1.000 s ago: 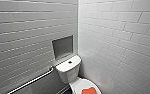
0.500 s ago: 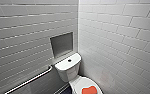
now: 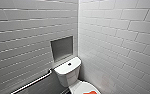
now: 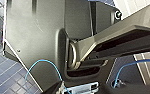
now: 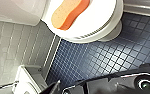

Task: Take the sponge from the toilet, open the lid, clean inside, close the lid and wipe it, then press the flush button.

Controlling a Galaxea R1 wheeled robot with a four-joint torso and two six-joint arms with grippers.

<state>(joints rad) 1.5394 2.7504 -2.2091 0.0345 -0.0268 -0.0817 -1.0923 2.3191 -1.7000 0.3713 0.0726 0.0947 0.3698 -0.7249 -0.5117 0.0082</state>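
Where two walls of glossy white oblong tiles (image 3: 121, 45) meet, the white glossy ceramic toilet (image 3: 68, 75) stands in the corner of the floor.

Floor: small dark blue square tiles (image 5: 96, 60), laid in a grid and running under the bowl's foot.

Boxy white tank (image 3: 66, 68): backs onto the wall, directly below a grey rectangular recessed niche (image 3: 62, 47). A grey metal grab bar (image 3: 33, 82) slants along the same wall beside the tank.

White smooth oval plastic lid (image 5: 101, 17): down, covering the bowl.

Small orange-red soft sponge with rounded edges (image 5: 69, 12): lies flat on the closed lid, wholly inside its rim. It has a paler orange top face and a redder side. One end reaches close to the lid's edge on the side nearer the tiled wall. Nothing touches it. In the head view it sits on the part of the lid far from the tank.

Small dark round flush button (image 3: 69, 64): near the middle of the flat tank top.

Thin blue cables (image 4: 44, 61): loop across dark grey robot housing in the left wrist view.

Left end effector (image 4: 78, 88): open or closed, cannot tell. Right end effector (image 5: 66, 88): above the blue floor, well apart from the sponge. Open or closed, cannot tell.
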